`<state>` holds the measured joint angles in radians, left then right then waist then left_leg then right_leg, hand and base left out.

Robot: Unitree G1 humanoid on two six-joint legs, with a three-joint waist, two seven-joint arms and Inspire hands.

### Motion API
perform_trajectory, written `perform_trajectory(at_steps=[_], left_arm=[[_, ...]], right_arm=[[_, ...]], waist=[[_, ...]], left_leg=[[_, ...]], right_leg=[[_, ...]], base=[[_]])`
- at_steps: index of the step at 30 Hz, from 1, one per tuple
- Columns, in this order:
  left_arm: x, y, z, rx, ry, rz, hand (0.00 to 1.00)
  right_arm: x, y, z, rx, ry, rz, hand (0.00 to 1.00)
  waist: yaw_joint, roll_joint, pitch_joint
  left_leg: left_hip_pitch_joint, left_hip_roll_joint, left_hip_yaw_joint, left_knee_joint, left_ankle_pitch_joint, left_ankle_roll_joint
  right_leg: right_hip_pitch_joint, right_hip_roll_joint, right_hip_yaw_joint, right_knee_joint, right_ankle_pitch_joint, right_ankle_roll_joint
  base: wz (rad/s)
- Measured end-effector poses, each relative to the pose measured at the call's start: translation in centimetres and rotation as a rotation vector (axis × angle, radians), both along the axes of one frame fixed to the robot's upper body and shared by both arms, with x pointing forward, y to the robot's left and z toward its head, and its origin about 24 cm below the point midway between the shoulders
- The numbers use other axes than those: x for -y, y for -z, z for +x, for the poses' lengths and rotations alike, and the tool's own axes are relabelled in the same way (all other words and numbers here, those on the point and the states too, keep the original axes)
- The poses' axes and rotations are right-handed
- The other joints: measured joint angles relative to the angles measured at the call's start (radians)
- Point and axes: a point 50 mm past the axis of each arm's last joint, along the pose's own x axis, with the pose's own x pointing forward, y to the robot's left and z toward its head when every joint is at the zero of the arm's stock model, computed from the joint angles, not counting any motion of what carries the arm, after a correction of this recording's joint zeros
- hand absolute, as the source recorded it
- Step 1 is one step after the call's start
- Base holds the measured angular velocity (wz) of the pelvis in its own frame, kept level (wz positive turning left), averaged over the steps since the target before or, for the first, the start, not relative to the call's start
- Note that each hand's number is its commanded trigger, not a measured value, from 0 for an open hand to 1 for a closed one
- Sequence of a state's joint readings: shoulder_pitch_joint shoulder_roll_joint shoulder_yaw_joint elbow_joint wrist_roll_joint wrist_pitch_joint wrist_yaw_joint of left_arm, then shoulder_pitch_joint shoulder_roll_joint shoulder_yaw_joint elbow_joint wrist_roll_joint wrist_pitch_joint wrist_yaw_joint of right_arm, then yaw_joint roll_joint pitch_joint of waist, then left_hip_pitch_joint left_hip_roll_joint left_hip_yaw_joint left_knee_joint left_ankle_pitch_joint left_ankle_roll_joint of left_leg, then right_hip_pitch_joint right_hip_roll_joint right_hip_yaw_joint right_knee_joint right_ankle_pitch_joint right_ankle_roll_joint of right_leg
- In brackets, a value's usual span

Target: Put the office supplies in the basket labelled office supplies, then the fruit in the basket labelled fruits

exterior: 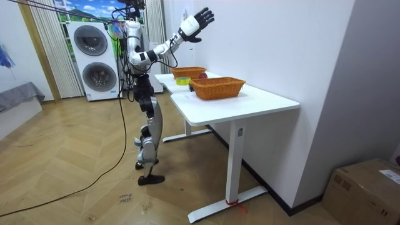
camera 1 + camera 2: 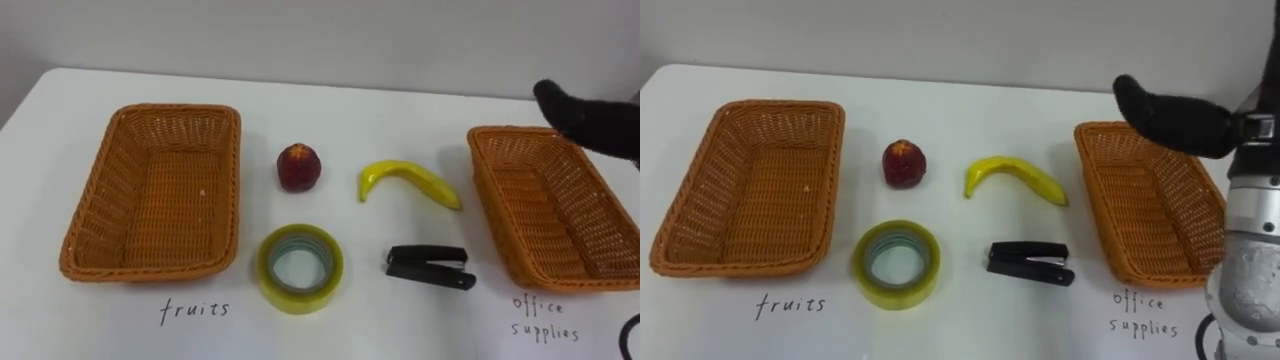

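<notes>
While the right robot hand point(image 2: 1170, 118) hovers spread and empty at upper right, the banana point(image 2: 408, 180) lies mid-frame on the counter point(image 2: 400, 110), apparently light and easily bruised, best grasped gently across its middle

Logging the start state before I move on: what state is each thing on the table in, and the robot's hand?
Left basket: empty.
Right basket: empty.
Red fruit: on the table, between the baskets.
Banana: lying on the table, not in a basket.
Tape roll: lying flat on the table.
Stapler: closed, lying on the table.
Right hand: raised over the table, open, holding nothing.
</notes>
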<state>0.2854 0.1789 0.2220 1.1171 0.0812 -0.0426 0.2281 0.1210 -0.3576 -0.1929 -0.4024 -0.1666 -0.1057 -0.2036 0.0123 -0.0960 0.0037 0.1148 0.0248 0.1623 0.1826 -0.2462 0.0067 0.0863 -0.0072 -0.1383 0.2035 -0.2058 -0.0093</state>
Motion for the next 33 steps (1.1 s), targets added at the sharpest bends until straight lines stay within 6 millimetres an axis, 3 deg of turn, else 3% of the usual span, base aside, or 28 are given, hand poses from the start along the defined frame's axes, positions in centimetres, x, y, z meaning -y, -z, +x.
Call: perform_trajectory(at_steps=[9, 33], left_arm=[[-0.1, 0.0, 0.1, -0.002, 0.014, -0.001, 0.0], [0.3, 0.2, 0.5, -0.033, 0.096, -0.082, 0.0]], right_arm=[[-0.2, 1.9, 0.8, -0.145, -0.071, -0.026, 0.0], [-3.3, 5.2, 1.3, -0.507, -0.389, -0.146, 0.0]], waist=[[0.024, -0.005, 0.0006], [0.027, -0.013, -0.0024]], left_leg=[[0.02, 0.0, -0.007, 0.002, 0.0, 0.0], [0.017, 0.002, -0.017, 0.0, 0.0, -0.001]], right_leg=[[0.033, 0.001, -0.002, -0.019, 0.006, 0.001], [0.037, 0.003, -0.008, -0.029, 0.014, -0.001]], base=[[0.02], [0.01]])
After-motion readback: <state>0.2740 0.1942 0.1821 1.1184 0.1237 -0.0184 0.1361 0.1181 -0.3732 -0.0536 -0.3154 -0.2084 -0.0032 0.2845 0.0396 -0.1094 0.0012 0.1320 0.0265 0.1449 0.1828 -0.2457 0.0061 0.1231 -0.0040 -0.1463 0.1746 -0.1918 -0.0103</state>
